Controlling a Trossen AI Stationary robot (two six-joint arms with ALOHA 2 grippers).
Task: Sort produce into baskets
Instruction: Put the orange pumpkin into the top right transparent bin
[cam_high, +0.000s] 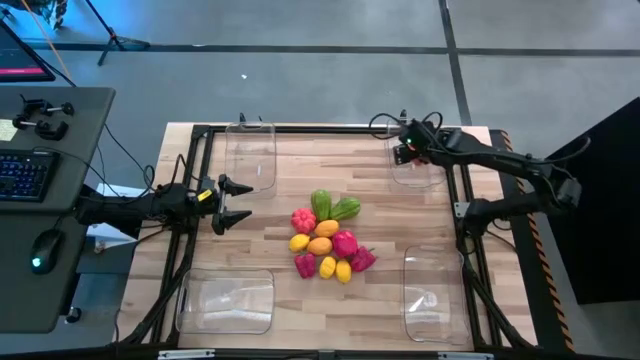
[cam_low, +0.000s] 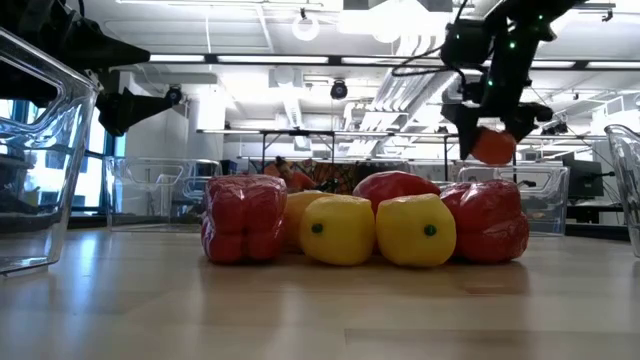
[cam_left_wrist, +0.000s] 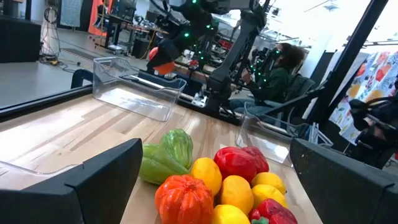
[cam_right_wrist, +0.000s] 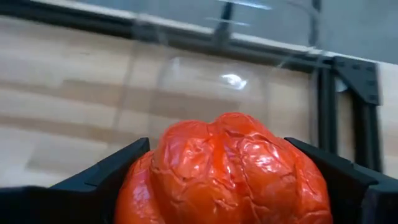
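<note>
left gripper (cam_high: 236, 203) hovers at the table's left edge, between the two left-hand bins, fingers spread wide and holding nothing; it points toward the produce pile. the left wrist view shows both dark fingers (cam_left_wrist: 99, 180) apart with the pile between them.

far-left bin (cam_high: 251, 152) sits at the top-left of the wooden table (cam_high: 300, 160), clear and empty. near-left bin (cam_high: 226, 300) sits at the bottom-left, also empty.

produce pile (cam_high: 326, 237) lies at mid-table, pieces touching one another: a green piece (cam_high: 321, 204) and a second green piece (cam_high: 346, 209) on the far side, a red lumpy piece (cam_high: 303, 220) just left of them, yellow and orange pieces in the middle, magenta-pink pieces (cam_high: 344, 243) toward the right and near side. the low view shows two yellow pieces (cam_low: 338, 229) side by side at the front, flanked by red ones.

right gripper (cam_high: 405, 152) hangs above the far-right bin (cam_high: 418, 170) at the table's top-right, fingers pinching an orange-red wrinkled piece (cam_right_wrist: 221, 171). the low view shows that piece (cam_low: 493, 146) held well above the table. the right wrist view shows the clear bin below it.

near-right bin (cam_high: 433, 295) sits at the bottom-right, empty.

a seated person (cam_left_wrist: 277, 71) shows beyond the table in the left wrist view.
</note>
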